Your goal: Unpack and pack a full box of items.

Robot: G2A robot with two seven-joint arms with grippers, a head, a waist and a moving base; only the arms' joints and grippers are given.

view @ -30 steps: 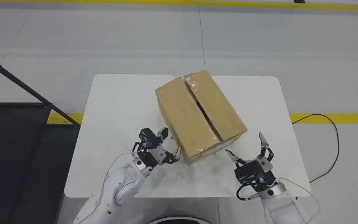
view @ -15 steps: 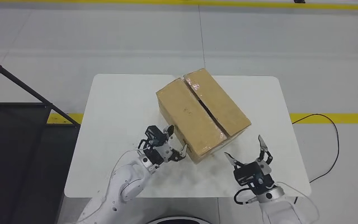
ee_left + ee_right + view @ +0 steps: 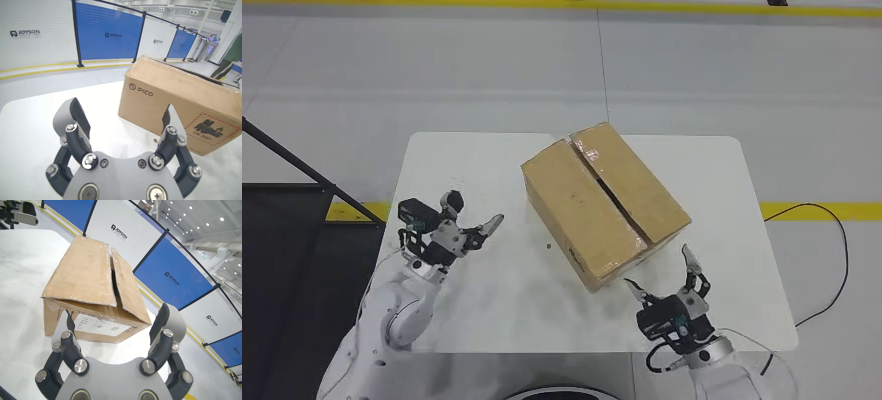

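A brown cardboard box (image 3: pixel 604 204) lies diagonally on the white table (image 3: pixel 472 170), its two top flaps folded down with a dark slit between them. My left gripper (image 3: pixel 474 216) is open over the table's left part, well clear of the box. The left wrist view has the box (image 3: pixel 175 111) ahead of the open gripper (image 3: pixel 122 111). My right gripper (image 3: pixel 660 272) is open near the front edge, just short of the box's near end. From the right wrist the box (image 3: pixel 90 291) shows its labelled end face beyond the open gripper (image 3: pixel 113 317).
A black frame structure (image 3: pixel 282 250) stands left of the table. Yellow floor lines run behind and beside the table. A black cable (image 3: pixel 832 250) lies on the floor to the right. Bare tabletop stretches left of the box.
My left gripper has pulled away from the box's near corner to the table's left side. The box turned slightly after the first frame. My right gripper drifted a little toward the front edge.
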